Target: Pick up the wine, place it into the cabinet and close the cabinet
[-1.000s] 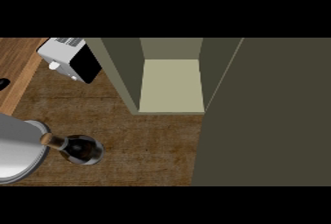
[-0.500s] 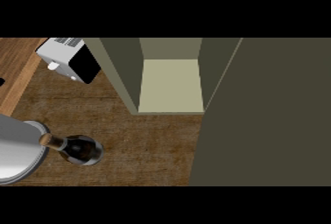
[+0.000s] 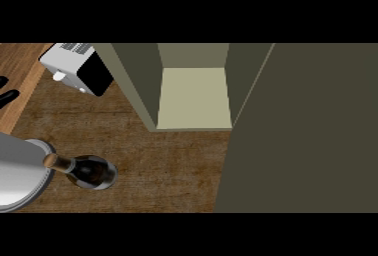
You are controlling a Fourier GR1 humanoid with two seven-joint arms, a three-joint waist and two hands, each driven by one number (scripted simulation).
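The wine bottle (image 3: 90, 172) is dark glass with a tan cork and stands on the wooden counter (image 3: 162, 165) at the lower left, seen from above. The cabinet (image 3: 195, 98) stands open at the back centre, showing a pale bare shelf. Its dark olive door (image 3: 303, 135) swings out and fills the right side of the view. Of my left hand (image 3: 6, 95), only black fingertips show at the far left edge; they are straight, apart, and well away from the bottle. My right hand does not show.
A white and black toaster (image 3: 77, 70) sits at the back left beside the cabinet's left wall. A large grey rounded shape (image 3: 18, 175) fills the lower left corner, touching the bottle's cork side.
The black fingertips at the left edge show slightly more than before. The bottle, the cabinet and its door have not moved.
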